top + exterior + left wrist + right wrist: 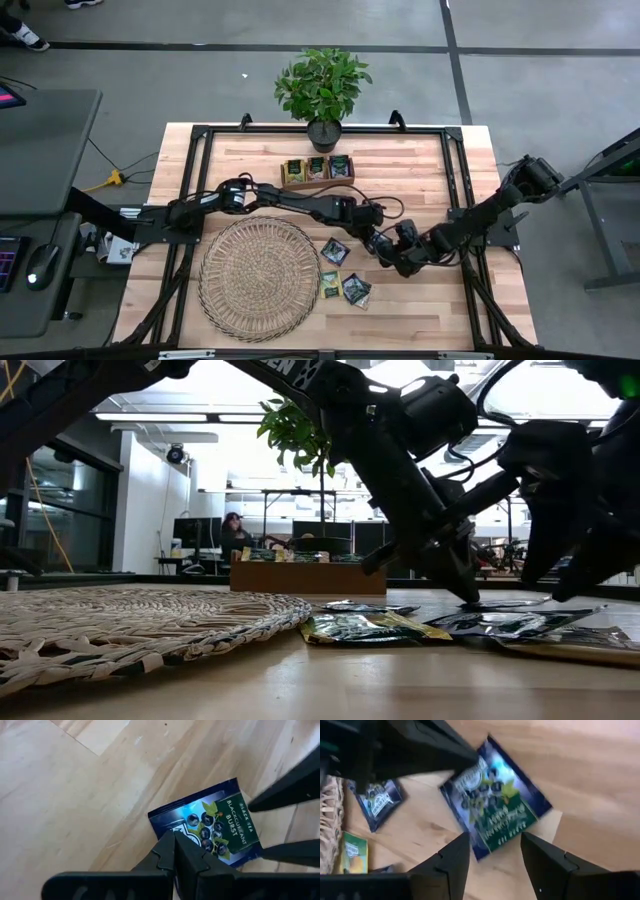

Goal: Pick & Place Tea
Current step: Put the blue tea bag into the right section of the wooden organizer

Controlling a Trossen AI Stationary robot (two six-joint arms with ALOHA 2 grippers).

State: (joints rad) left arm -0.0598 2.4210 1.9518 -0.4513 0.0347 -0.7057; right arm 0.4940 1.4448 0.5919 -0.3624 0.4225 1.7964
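Note:
A dark navy tea sachet with a green label lies on the wooden table, right of the round wicker mat. My left gripper is shut, and its tips are down on this sachet. My right gripper is open and reaches in from the table's right. Its fingers stand on either side of the sachet's opposite edge. In the high view both grippers hide this sachet. Four more sachets lie beside the mat. My left gripper presses its shut fingertips down on the navy sachet near one edge, slanting down from the table's left. The sachet lies on the table under the tips. My right gripper's open fingers flank the sachet's far edge; I cannot tell whether they touch it.
A small wooden tray holding sachets stands at the far middle, with a potted plant behind it. The wicker mat fills the near left. A black frame runs round the table. A person sits far back in the room.

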